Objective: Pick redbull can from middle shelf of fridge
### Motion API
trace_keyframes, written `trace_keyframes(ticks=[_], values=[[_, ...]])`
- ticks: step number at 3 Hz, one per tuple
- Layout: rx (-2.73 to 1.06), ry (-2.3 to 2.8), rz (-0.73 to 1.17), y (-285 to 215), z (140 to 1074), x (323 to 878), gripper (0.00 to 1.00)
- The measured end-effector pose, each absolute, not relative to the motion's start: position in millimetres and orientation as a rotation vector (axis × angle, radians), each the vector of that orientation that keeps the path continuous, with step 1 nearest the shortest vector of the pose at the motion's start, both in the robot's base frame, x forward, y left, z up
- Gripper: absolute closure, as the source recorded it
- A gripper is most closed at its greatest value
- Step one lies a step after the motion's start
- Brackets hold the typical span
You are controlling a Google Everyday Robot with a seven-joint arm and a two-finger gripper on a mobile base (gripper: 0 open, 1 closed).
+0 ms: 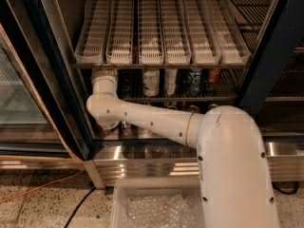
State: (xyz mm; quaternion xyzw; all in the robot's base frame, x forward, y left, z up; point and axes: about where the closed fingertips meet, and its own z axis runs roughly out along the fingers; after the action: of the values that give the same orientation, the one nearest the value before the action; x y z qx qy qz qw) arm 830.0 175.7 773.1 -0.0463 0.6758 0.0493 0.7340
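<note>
One slim redbull can [126, 86] stood dimly seen at the left of the middle shelf [209, 99]. Just left of it was the gripper [105, 74], pointing roughly level on the white arm [152, 120] under the white plastic rack [161, 32]. Whether it was spread or closed could not be told. Two white-labelled cans [151, 82] and a blue can [193, 81] stood further right inside the fridge [142, 156].

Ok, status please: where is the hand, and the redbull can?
Hand hidden, past the wrist at the left end of the middle shelf. Redbull can not made out in the dark there. White-labelled cans stand right of the wrist, apart.
</note>
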Motion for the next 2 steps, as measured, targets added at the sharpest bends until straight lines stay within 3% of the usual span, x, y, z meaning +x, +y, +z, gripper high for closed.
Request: trace_keyframes(ticks=[2], values=[[-0.064,1.504,0.104,150,755,795,1.00]])
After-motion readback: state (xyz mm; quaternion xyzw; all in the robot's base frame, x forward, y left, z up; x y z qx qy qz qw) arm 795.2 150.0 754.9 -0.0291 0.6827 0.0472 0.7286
